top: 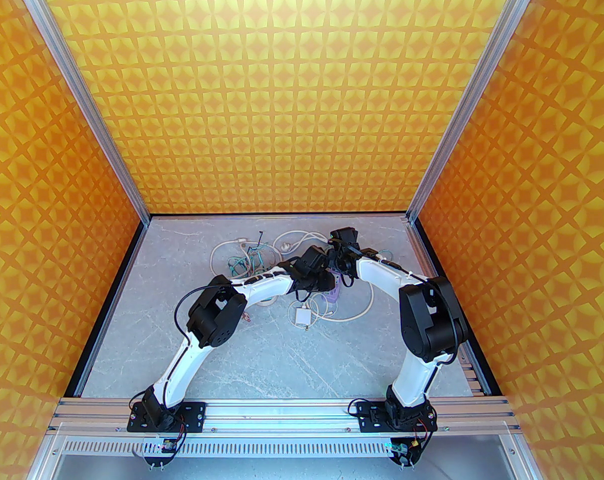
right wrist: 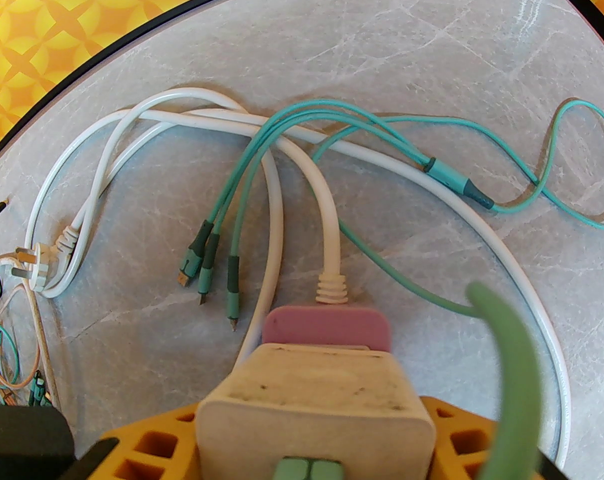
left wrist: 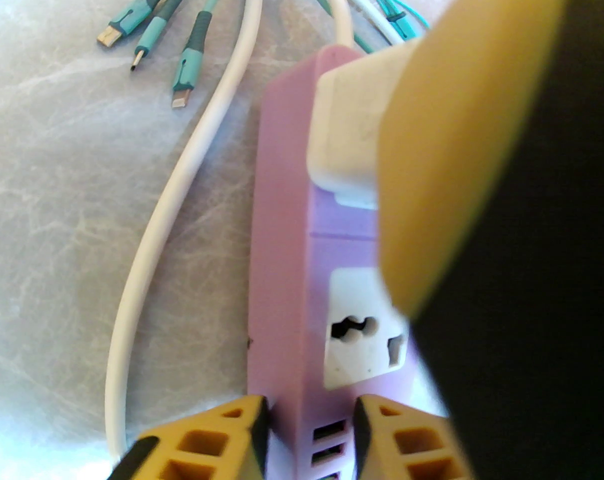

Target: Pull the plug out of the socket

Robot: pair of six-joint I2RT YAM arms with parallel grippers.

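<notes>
So the socket strip point(left wrist: 281, 268) cannot lift, my left gripper point(left wrist: 309, 418) clamps it. Right gripper point(right wrist: 312, 440) grips the seated plug point(right wrist: 312, 393)

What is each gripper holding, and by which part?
The left gripper clamps the purple power strip at its USB end. The right gripper grips the white plug by its two sides.
</notes>
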